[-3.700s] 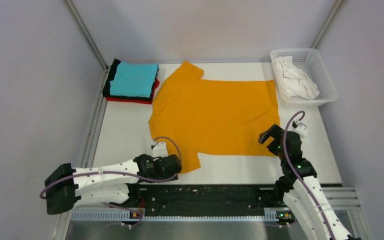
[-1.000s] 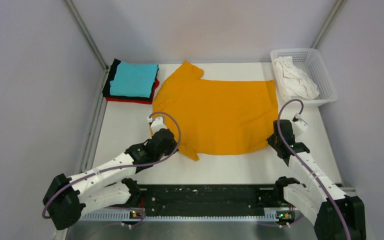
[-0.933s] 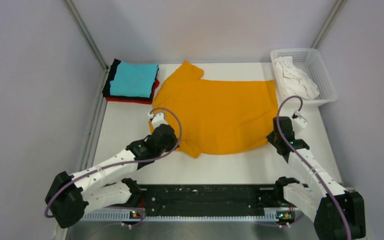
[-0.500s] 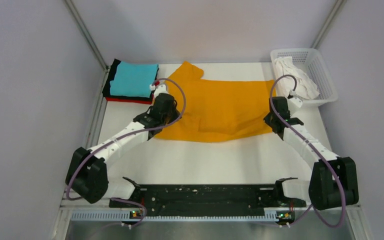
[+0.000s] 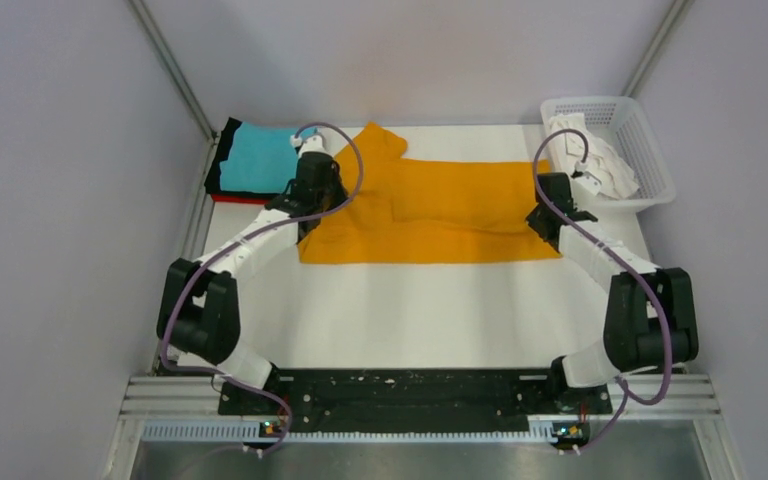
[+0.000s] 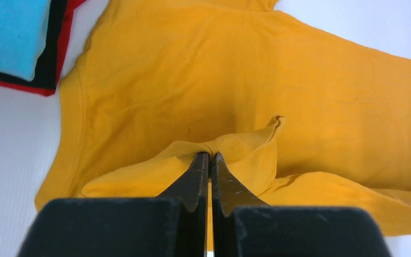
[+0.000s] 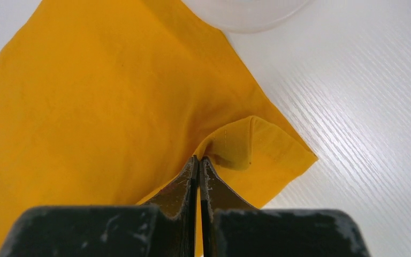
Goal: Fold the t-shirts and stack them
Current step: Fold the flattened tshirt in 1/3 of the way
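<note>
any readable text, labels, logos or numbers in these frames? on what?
None in any view. The orange-yellow t-shirt, the folded stack with cyan on top, the crumpled white t-shirt and the mesh basket all show plain surfaces: no print, tag, brand or number. Nothing on the arms is readable either.

A white table point(image 5: 410, 320) fills the middle of the overhead view; up close its top point(image 7: 364, 107) shows a fine streaked grain. Plain pale grey walls close it in at 9 o'clock point(image 5: 50, 200), 12 o'clock point(image 5: 410, 60) and 3 o'clock point(image 5: 740, 250). Slim aluminium struts run up the back corners at 11 o'clock point(image 5: 170, 70) and 1 o'clock point(image 5: 655, 45). At 6 o'clock a slotted aluminium rail point(image 5: 410, 430) borders the table. The light is soft and even, with faint shadows.
</note>
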{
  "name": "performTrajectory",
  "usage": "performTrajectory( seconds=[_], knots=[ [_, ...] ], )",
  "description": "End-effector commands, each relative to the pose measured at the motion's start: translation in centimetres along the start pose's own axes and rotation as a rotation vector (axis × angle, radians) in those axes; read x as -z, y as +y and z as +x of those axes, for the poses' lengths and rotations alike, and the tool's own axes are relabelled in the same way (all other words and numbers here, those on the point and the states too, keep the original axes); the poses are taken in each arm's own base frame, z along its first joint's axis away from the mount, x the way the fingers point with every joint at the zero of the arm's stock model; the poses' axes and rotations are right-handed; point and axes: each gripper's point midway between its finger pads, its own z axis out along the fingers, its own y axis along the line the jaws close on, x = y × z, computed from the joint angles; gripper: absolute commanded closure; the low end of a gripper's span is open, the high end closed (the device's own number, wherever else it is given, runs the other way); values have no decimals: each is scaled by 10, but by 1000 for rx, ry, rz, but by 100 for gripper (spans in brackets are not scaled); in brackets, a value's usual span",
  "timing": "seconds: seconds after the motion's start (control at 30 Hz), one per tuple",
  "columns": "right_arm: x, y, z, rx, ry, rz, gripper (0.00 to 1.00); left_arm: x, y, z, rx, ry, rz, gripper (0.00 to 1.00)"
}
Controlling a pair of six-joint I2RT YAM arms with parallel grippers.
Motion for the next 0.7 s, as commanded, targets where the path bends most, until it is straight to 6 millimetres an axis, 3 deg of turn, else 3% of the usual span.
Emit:
performTrajectory(
  seconds=[0.0,0.17,0.2,0.27,0.33,0.37,0.5,0.57,0.67],
  knots=[
    [-14,11,-26,-30,-65,8,100,-25,-16,-26,-34,-55,64,100],
    [-31,11,-26,-30,-57,43,100,-54,-1,-35,-27,-38,4,99],
    [-33,12,-28,-30,-59,46,98,-59,-1,-35,-27,-28,9,89],
    [-36,15,-29,-26,-51,51,78,-68,-2,-36,-34,-7,20,41],
    [-36,18,-30,-16,-37,49,53,-73,-4,-41,-35,2,12,13],
    [-34,19,-32,-12,-32,45,46,-73,-4,-44,-33,5,4,6],
    [-18,21,-31,5,-18,13,23,-60,-14,-38,-18,61,52,1],
    [-6,22,-24,19,-16,-21,19,-51,-27,-24,2,95,145,1],
    [3,35,0,52,22,-136,13,-43,-30,3,42,142,223,1]
  ],
)
